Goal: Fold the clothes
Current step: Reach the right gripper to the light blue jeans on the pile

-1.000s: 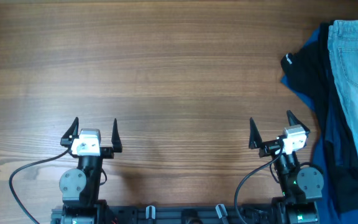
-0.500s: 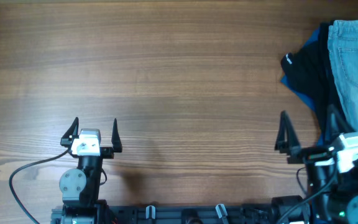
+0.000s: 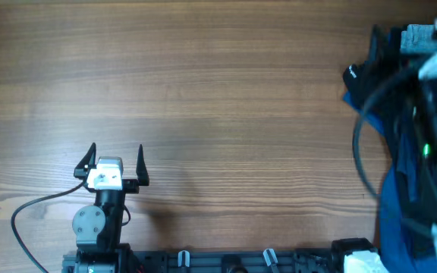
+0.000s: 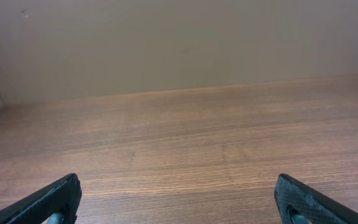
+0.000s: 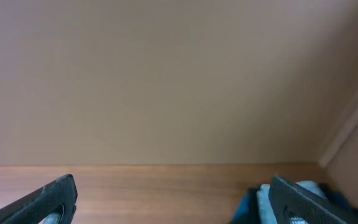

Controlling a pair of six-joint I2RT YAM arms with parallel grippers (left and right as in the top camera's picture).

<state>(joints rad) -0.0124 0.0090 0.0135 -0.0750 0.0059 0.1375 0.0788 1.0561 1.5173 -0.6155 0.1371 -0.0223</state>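
Denim shorts [image 5: 265, 196], limp but weighty, mostly hidden beneath the right arm [image 3: 423, 114].
Left claw [image 3: 114, 155] and right claw [image 5: 174, 198] gape empty; the thick waistband is probably the surest hold.

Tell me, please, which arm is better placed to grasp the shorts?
Right: the right gripper, open, is high above the shorts; the left gripper sits far off by its base.
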